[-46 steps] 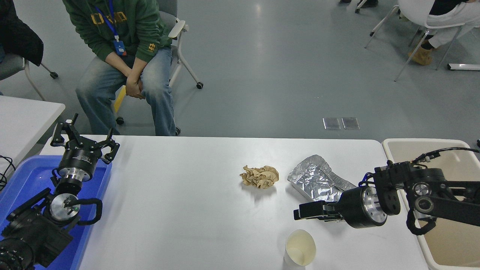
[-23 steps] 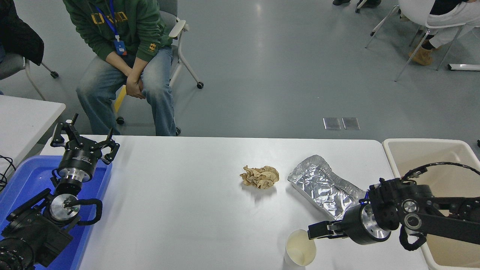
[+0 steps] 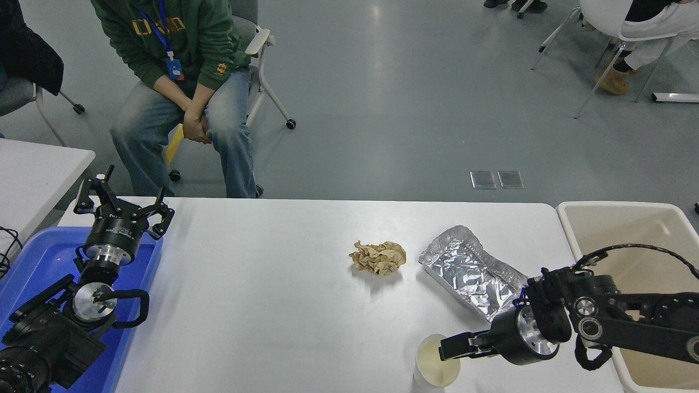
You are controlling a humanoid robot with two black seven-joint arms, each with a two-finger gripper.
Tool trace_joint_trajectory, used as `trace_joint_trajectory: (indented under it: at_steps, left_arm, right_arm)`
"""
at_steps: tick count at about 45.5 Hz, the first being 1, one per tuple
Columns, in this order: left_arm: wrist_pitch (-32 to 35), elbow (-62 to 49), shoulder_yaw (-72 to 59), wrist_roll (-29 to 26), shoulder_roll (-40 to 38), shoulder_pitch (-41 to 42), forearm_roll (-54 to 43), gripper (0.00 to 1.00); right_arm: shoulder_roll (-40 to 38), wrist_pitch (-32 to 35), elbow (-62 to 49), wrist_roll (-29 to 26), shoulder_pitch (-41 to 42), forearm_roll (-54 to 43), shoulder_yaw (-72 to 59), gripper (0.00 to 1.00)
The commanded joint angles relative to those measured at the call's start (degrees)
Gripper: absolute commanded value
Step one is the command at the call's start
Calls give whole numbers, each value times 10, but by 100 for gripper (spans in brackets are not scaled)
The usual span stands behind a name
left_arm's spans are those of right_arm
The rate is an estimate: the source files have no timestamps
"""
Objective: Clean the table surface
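Note:
The white table surface (image 3: 262,295) carries a crumpled brown paper ball (image 3: 379,257) near its middle, a crushed foil tray (image 3: 468,270) to the right of it, and an upright paper cup (image 3: 435,363) at the front edge. My right gripper (image 3: 451,347) reaches in from the right, low over the table, and its tip meets the cup's right rim. Its jaws stand open. My left gripper (image 3: 123,203) is parked open at the lower left, holding nothing.
A blue bin (image 3: 38,256) sits under the left arm, and a beige bin (image 3: 628,229) stands off the table's right end. A seated person (image 3: 180,82) faces the far left side. A smaller white table (image 3: 33,169) stands at the far left.
My right arm has swung down and toward the front edge, from beside the foil tray to the cup's rim. The left arm, paper ball, tray and cup have stayed put.

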Motion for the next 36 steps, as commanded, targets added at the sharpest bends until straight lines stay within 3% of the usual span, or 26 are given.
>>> trace_joint_trajectory:
  at_steps: [1,6,14,23,31,36]
  left_arm:
    - [0,0,0,0,0,0,1,100]
    - [0,0,0,0,0,0,0,100]
    - [0,0,0,0,0,0,0,100]
    - [0,0,0,0,0,0,0,100]
    - [0,0,0,0,0,0,0,100]
    - [0,0,0,0,0,0,0,100]
  right_arm:
    - [3,1,-6,8,-7,-13,1,94]
    - [3,1,-6,10,-13,-23,1,84]
    - [13,0,-6,18,-17,-39,1,56]
    - [14,1,-11,23,-17,-39,1,41]
    - [14,1,-11,35,-11,-44,0,2]
    - [9,3,-9,38,-3,-45,1,0]
